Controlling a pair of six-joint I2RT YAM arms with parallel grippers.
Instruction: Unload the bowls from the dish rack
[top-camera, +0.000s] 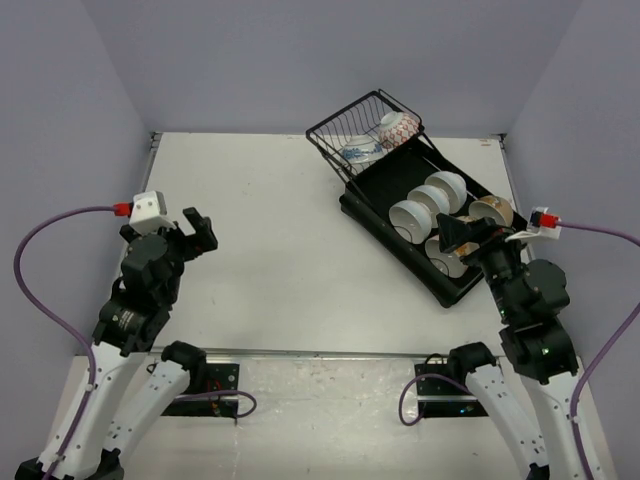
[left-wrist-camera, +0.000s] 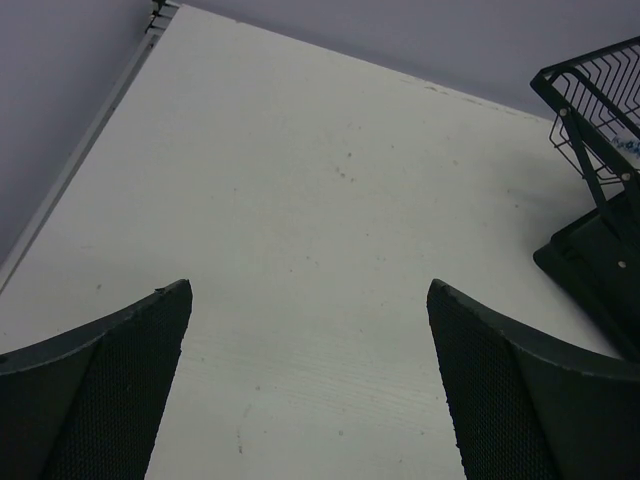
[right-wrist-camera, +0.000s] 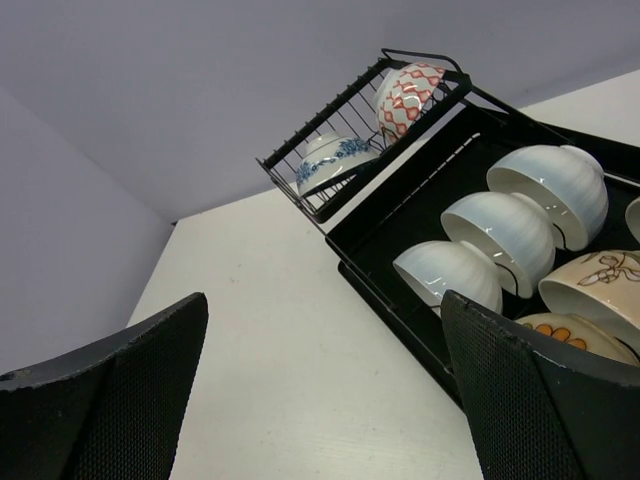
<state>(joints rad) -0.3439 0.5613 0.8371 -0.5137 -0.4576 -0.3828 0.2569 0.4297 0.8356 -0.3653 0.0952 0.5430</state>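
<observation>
At the lower left of the overhead view, the left fingers (left-wrist-camera: 110, 400) stand wide apart and hold nothing, above bare surface (top-camera: 270, 240). At the right edge, the right fingers (right-wrist-camera: 540, 400) are just as wide and empty, hovering at the lower end of the rack (top-camera: 388, 180), high above the cream bowls (right-wrist-camera: 590, 285). Three white bowls (top-camera: 432, 198) stand on edge in a row in the tray. The tilted wire basket (top-camera: 345, 125), at upper centre, holds a blue bowl (top-camera: 358, 152) and a pink bowl (top-camera: 398, 128).
</observation>
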